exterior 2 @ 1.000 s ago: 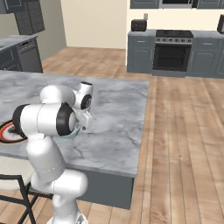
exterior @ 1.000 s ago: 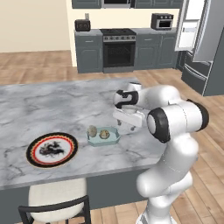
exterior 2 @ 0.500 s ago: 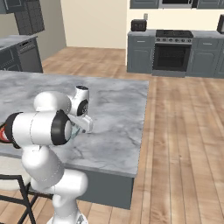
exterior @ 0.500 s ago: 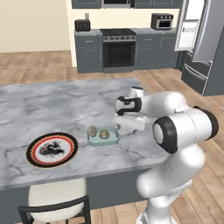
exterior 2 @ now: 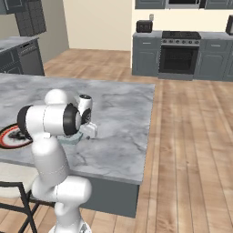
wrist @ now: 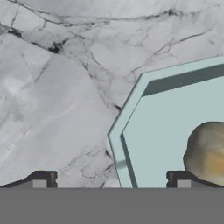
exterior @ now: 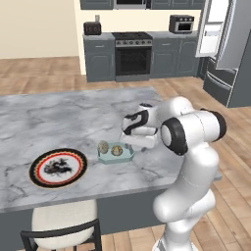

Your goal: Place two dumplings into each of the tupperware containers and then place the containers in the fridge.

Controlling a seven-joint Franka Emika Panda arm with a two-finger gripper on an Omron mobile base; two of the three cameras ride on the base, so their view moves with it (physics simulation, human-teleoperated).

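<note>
Gaping pincer (wrist: 111, 178) over translucent container (wrist: 175, 113)

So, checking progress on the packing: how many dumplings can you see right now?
2, both in the tupperware container on the marble counter: one dumpling at its left end, another dumpling near the middle. More could be hidden behind the arm.

Cut off and covered parts around the desk

In the hand view the tupperware container (wrist: 175, 131) ran off the right edge and its dumpling (wrist: 208, 153) was cut there too. In the right base view the arm covered most of the container (exterior 2: 73, 138) and the plate (exterior 2: 9, 136). The fridge (exterior: 230, 49) was cropped at the left base view's edge; the plate's pattern (exterior: 58, 168) was too small to read.
</note>
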